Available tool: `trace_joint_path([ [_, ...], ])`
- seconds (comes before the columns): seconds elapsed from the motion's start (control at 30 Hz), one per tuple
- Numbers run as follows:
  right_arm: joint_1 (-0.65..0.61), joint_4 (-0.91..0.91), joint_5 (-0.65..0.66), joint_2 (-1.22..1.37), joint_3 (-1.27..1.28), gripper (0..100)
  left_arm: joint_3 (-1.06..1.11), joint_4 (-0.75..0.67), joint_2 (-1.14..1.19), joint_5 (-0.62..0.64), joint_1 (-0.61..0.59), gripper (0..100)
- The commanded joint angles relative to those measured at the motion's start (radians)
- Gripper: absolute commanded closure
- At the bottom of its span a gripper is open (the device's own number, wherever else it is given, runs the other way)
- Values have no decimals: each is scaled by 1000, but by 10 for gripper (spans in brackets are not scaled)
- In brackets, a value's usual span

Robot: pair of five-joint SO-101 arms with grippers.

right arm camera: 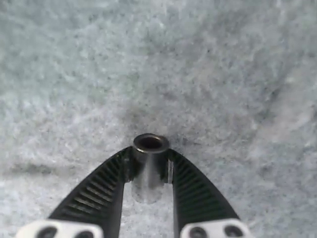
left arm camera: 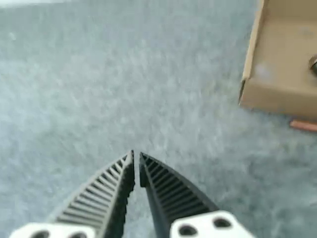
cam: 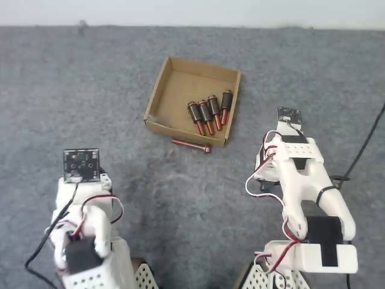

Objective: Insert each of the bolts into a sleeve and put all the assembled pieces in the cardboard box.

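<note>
1. Right wrist view: the right gripper [right arm camera: 150,159] is clamped on a sleeve [right arm camera: 148,171], one ribbed finger on each side of it. The sleeve's long axis runs along the line of the fingers, and its open bore is at the fingertip end, turned partly toward the camera.
2. I see the sleeve as a short, dark, glossy metal cylinder with a round black hole. I cannot tell whether it touches the carpet [right arm camera: 223,74] below.
3. High view: a loose bolt [cam: 191,144] lies flat on the carpet just outside the near wall of the cardboard box [cam: 157,90]. Its long axis runs along that wall, with the head toward the right arm's side. It is slim and copper-coloured.
4. Four assembled pieces [cam: 206,116] lie side by side inside the box. Their dark sleeves are at the far end and their copper shanks point at the near wall.
5. I see the right arm [cam: 301,171] folded, wrist low over the carpet, beside the box.
6. I see the left arm [cam: 84,211] drawn back near its base, well apart from the box. The left gripper [left arm camera: 136,154] holds nothing, its fingers all but together over bare carpet.
</note>
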Motion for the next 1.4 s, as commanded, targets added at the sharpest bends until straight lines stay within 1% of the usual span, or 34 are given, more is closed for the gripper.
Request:
trace_joint_path([
  [0.0, 18, -15, 28, -51, -9, 988, -213, 78, 101, -8, 34, 990],
  [0.1, 21, -15, 31, -51, -9, 988, -332, 100, 305, -8, 63, 989],
  [0.2, 21, -19, 31, -50, -8, 988, -423, 92, 522, -8, 114, 989],
  [0.27, 21, -21, 31, -50, -8, 987, -460, 61, 643, -8, 166, 989],
  [0.43, 21, -21, 31, -50, -8, 987, -467, -58, 842, -8, 281, 988],
  [0.63, 21, -21, 31, -50, -8, 987, -472, -124, 1008, -14, 405, 988],
  [0.87, 22, -21, 31, -50, -8, 987, -521, -124, 1203, -212, 531, 988],
  [1.13, 22, -22, 31, -50, -8, 987, -654, -120, 1407, -440, 594, 988],
  [1.3, 24, -50, 32, -50, -3, 987, -723, -126, 1548, -649, 652, 987],
  [1.37, 41, -56, 32, -50, -3, 987, -765, -126, 1611, -678, 680, 987],
])
